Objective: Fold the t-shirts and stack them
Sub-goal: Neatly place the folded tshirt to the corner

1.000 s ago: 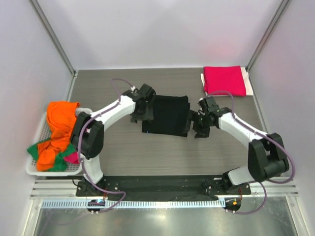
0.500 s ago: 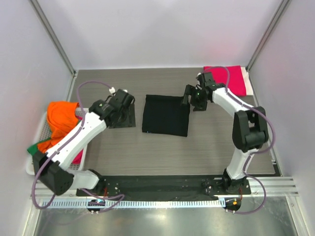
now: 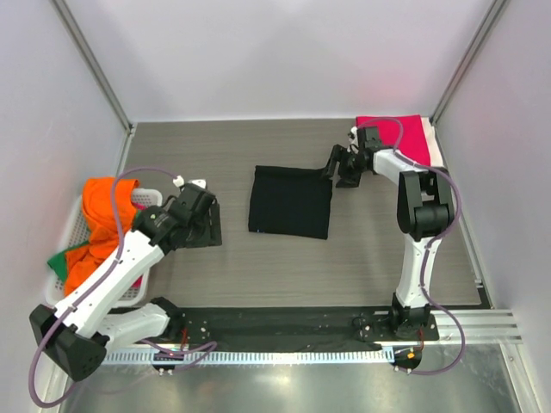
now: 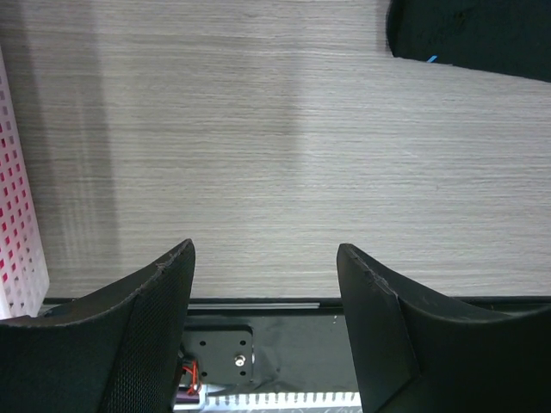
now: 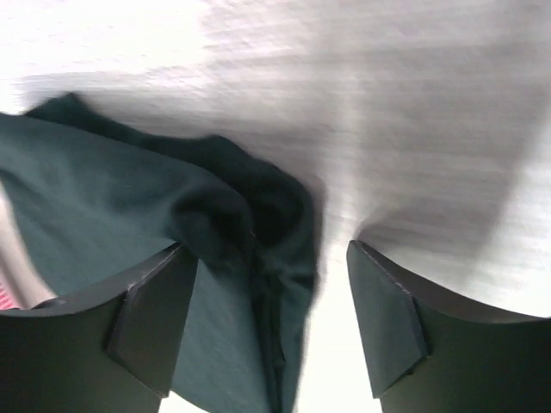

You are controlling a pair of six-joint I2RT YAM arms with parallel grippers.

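A black t-shirt [image 3: 290,202] lies folded in a rectangle at the table's middle. A crimson-pink folded t-shirt [image 3: 394,139] lies at the back right. Orange [image 3: 103,215], green [image 3: 62,259] and pink shirts sit heaped in the basket at the left. My right gripper [image 3: 330,167] is open at the black shirt's back right corner. In the right wrist view [image 5: 267,248] the shirt's bunched edge [image 5: 215,224] lies between the open jaws. My left gripper [image 3: 205,225] is open and empty over bare table, left of the black shirt. The left wrist view [image 4: 265,249] shows a shirt corner [image 4: 473,34] far off.
A white mesh basket [image 3: 71,225] stands at the left edge; its wall also shows in the left wrist view [image 4: 15,232]. The enclosure's walls and corner posts ring the table. The black base plate [image 3: 284,325] runs along the near edge.
My left gripper has drawn back from the black shirt toward the near left. My right arm has swung to the back, its gripper now at the shirt's back right corner.
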